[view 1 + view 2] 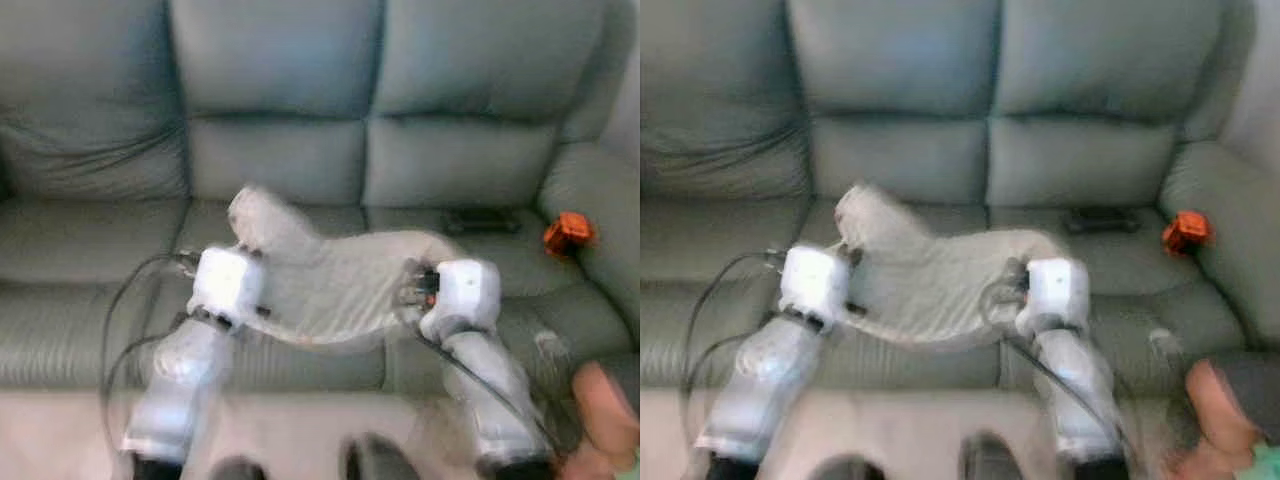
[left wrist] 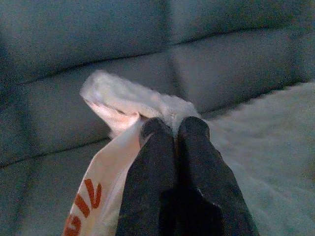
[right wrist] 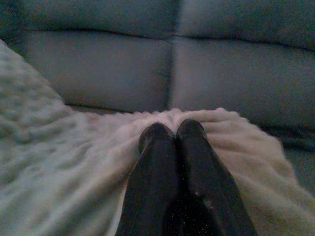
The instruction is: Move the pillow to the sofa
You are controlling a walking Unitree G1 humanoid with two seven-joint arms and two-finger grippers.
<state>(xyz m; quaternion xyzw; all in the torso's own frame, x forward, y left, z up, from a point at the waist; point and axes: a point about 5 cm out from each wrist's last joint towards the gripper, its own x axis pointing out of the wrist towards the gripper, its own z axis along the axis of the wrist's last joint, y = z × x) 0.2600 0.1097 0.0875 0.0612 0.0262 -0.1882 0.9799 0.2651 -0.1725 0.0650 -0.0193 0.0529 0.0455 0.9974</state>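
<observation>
A fluffy off-white pillow [image 1: 340,285] hangs between my two arms, over the front of the grey-green sofa's seat [image 1: 90,250]. My left gripper [image 2: 173,127] is shut on the pillow's left corner, next to a white label with orange print [image 2: 98,196]. My right gripper [image 3: 172,132] is shut on the pillow's right edge. In the eye views the white wrists [image 1: 228,283] [image 1: 465,293] cover the fingers. The pillow's upper left corner [image 1: 255,212] sticks up towards the backrest.
On the right seat cushion lie a dark flat device [image 1: 482,220] and a small orange object [image 1: 567,232] by the sofa's right armrest [image 1: 600,200]. A person's bare leg shows at the lower right. Pale floor [image 1: 60,430] lies in front of the sofa.
</observation>
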